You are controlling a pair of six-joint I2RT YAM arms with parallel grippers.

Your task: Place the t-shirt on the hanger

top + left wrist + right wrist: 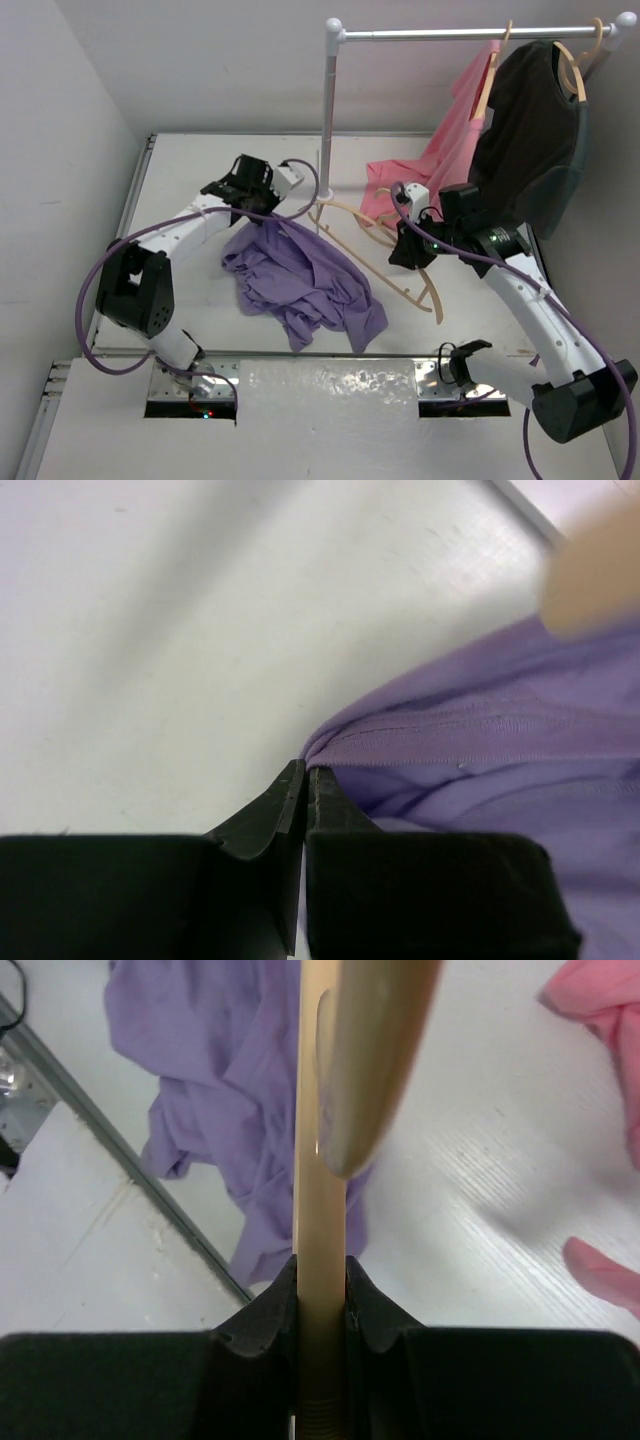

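My worry at the left is the left gripper (305, 778). It seems to have only the seamed edge of the t-shirt (300, 280) at its very tips, so I think a lift could let the cloth slip free. Further right, the hanger (320, 1210) could twist in the right gripper (322, 1265) once cloth drags over it. The left jaws are pressed together, with the purple edge at their tips. The right jaws are clamped on the wood. The t-shirt lies crumpled at the centre of the top view, and the hanger is just right of it.
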